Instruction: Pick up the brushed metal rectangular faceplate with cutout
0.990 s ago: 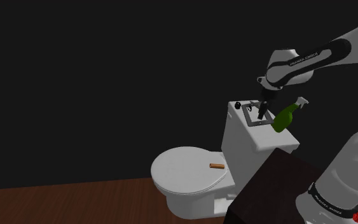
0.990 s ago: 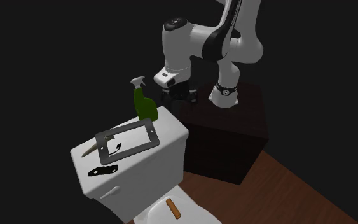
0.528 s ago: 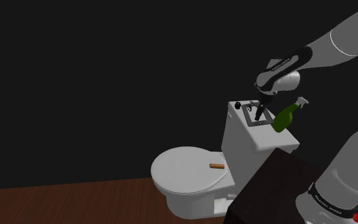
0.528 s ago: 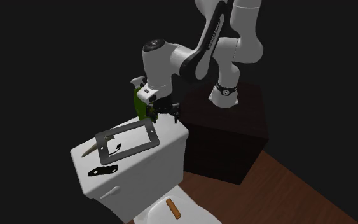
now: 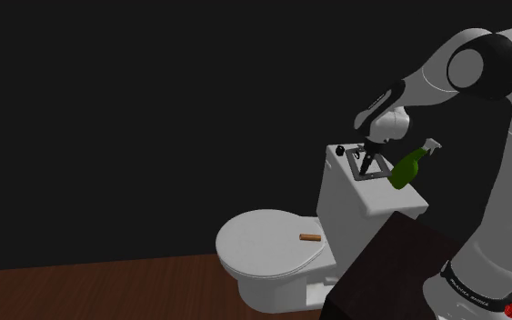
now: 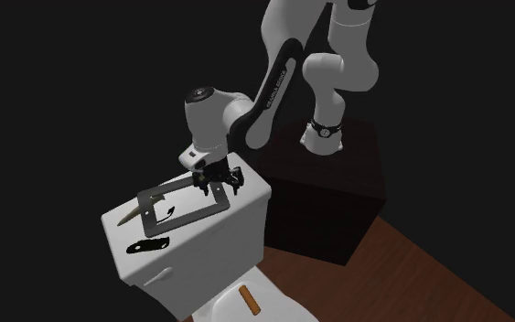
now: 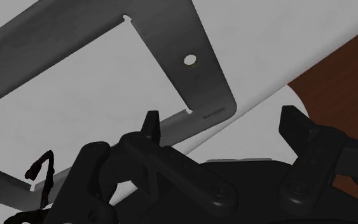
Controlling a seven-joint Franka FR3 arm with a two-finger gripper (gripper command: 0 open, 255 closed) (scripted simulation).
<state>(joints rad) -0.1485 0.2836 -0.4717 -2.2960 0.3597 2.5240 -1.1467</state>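
— Where's the faceplate [image 6: 194, 214]?
— Flat on the toilet tank lid [image 6: 252, 194], left of centre in the second exterior view, long axis running lower left to upper right.
— The gripper [image 6: 219, 187]?
— Fingers spread, above its upper-right end.

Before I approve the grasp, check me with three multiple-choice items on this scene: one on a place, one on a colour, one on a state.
1. The faceplate lies on: A the floor; B the toilet's tank lid; C the toilet seat.
2. The spray bottle is: A green; B red; C white.
3. The gripper is: A shut on the faceplate; B shut on the bottle; C open.
Answers: B, it lies flat on the white tank top; A, its body is green in the shoulder view; C, the fingers stand apart.
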